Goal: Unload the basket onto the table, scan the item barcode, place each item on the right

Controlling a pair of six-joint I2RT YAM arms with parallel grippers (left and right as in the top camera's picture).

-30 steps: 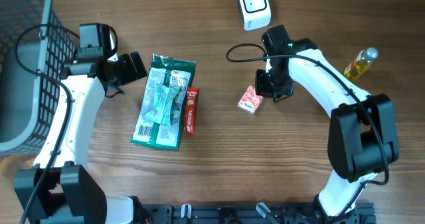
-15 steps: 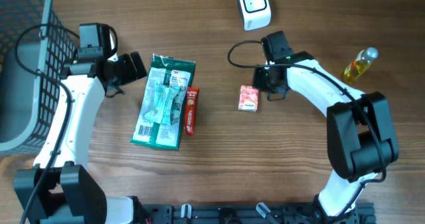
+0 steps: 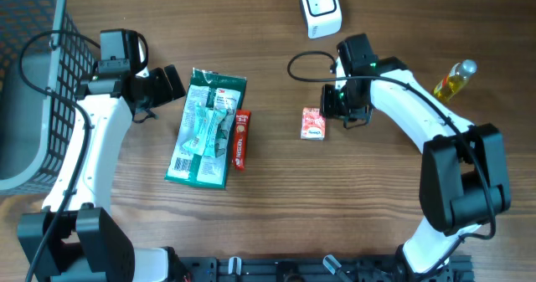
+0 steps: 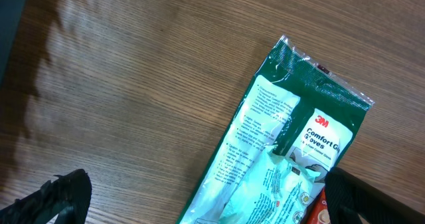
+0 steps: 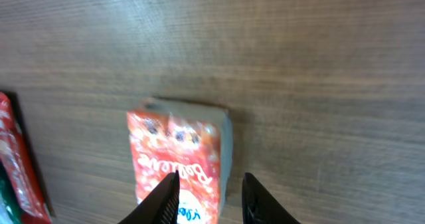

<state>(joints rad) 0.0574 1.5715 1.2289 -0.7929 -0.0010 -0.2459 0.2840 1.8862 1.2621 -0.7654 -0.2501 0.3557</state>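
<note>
Red packet [image 3: 312,123] flat on the table [image 3: 276,207], right gripper [image 5: 209,197] over its edge, jaws narrowly parted, nothing held, left gripper [image 4: 219,194] spread wide above green glove pack [image 3: 205,130].

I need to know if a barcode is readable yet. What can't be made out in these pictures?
Red packet: no barcode legible; too small overhead, and in the right wrist view the right tool and bottom edge cover its lower part.
3M gloves pack: fine print too small overhead; left wrist view cuts off its lower end.
Narrow red pack: label too small overhead.
</note>
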